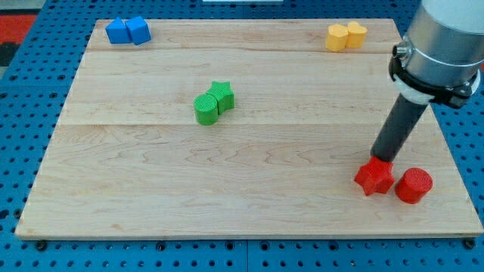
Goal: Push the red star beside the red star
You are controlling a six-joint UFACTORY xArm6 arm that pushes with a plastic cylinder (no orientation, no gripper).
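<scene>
My tip (382, 159) touches the red star (374, 177) from above in view; no jaws here; light, rigid block, likely slides easily if pushed centrally

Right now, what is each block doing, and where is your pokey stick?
red star: flat on the board, my tip touching its top edge.
red cylinder: upright, just right of the star.
green pair: touching, mid-board.
blue pair: touching, top left.
yellow pair: touching, top right.
my tip: behind the star.

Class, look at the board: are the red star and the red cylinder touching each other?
No: a narrow strip of bare wood shows between the red star and the red cylinder on its right.
</scene>
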